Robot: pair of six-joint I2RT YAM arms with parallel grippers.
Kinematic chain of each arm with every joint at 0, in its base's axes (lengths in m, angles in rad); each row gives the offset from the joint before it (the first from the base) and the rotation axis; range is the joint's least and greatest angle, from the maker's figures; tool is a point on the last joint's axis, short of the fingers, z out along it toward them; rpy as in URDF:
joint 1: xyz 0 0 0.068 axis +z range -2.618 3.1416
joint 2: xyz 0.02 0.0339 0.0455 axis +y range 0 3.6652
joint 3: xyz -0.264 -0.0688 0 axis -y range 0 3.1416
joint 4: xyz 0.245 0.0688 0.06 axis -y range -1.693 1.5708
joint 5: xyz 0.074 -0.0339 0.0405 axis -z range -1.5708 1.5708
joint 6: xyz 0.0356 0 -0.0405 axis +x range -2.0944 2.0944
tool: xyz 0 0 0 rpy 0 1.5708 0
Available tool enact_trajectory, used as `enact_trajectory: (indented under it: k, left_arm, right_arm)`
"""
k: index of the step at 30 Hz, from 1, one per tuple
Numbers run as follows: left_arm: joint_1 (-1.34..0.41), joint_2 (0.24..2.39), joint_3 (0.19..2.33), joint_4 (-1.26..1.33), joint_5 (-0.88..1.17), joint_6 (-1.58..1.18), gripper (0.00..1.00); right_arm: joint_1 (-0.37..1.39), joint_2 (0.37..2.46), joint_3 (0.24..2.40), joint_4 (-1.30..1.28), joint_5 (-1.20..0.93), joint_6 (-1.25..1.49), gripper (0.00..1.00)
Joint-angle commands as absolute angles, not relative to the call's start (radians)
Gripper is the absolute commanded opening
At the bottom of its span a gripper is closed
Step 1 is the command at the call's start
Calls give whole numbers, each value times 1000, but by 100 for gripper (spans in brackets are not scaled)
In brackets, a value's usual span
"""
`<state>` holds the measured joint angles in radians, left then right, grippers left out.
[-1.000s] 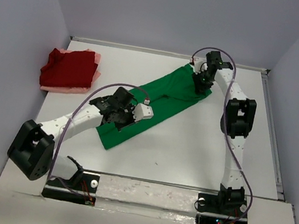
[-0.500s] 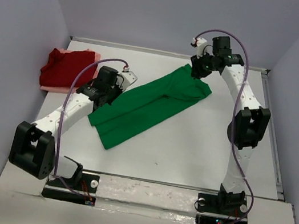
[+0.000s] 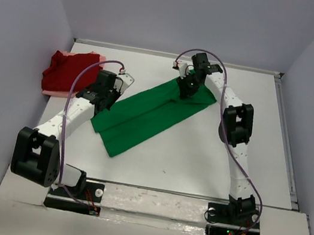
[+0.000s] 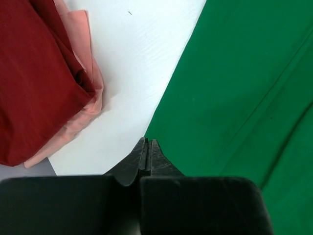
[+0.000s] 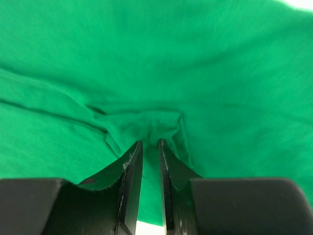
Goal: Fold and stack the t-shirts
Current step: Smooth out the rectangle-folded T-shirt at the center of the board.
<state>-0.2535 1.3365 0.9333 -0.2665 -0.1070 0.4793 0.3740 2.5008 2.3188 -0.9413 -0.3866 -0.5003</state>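
Observation:
The bright green t-shirt [image 3: 151,113] lies as a long diagonal band on the white table [image 3: 211,157]. My left gripper [image 3: 107,101] [image 4: 148,141] is shut, its tips at the green t-shirt's [image 4: 244,73] left edge, and no cloth shows between the jaws. My right gripper [image 3: 185,88] [image 5: 150,143] sits on the shirt's far end, jaws nearly together on a puckered fold of green t-shirt [image 5: 195,58]. At the far left the dark red t-shirt [image 3: 70,72] [image 4: 34,73] lies folded on the pale pink t-shirt [image 3: 62,93] [image 4: 83,112].
Grey walls enclose the table on the left, back and right. A raised white ledge [image 3: 154,202] with both arm bases runs along the near edge. The red and pink stack lies close to the left wall.
My left gripper moved from over the green shirt's near part to its left edge. The right gripper shifted left at the far end.

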Motion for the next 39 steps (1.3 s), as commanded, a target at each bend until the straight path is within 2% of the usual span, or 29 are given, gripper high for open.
enact_trajectory:
  k: [1, 11, 18, 23, 26, 27, 29, 30, 33, 39]
  left_arm:
    - [-245, 1331, 939, -256, -121, 465, 0]
    - [-242, 1325, 945, -268, -123, 460, 0]
    - [-239, 1324, 940, -270, -123, 465, 0]
    - [-238, 1331, 945, -276, -118, 465, 0]
    - [-238, 1333, 948, -278, -117, 463, 0]
    - [-238, 1335, 950, -278, -115, 463, 0]
    - [-238, 1336, 953, -281, -112, 462, 0]
    - [-238, 1338, 954, -282, -112, 460, 0]
    - [-238, 1344, 960, -285, -109, 460, 0]
    - [-238, 1344, 973, -293, -101, 459, 0]
  right_arm:
    - [377, 2483, 2381, -919, -411, -515, 25]
    - [387, 2508, 2375, -891, -393, -529, 26]
    - [387, 2533, 2381, -871, -376, -534, 38]
    - [387, 2540, 2388, -862, -362, -545, 40]
    - [387, 2542, 2387, -861, -354, -548, 34]
    - [387, 2540, 2385, -861, -348, -549, 26]
    - [387, 2536, 2376, -861, -344, -549, 19]
    - [387, 2528, 2372, -861, -344, -551, 12]
    - [387, 2511, 2346, -859, -341, -552, 3]
    - [387, 2461, 2297, -859, -331, -554, 0]
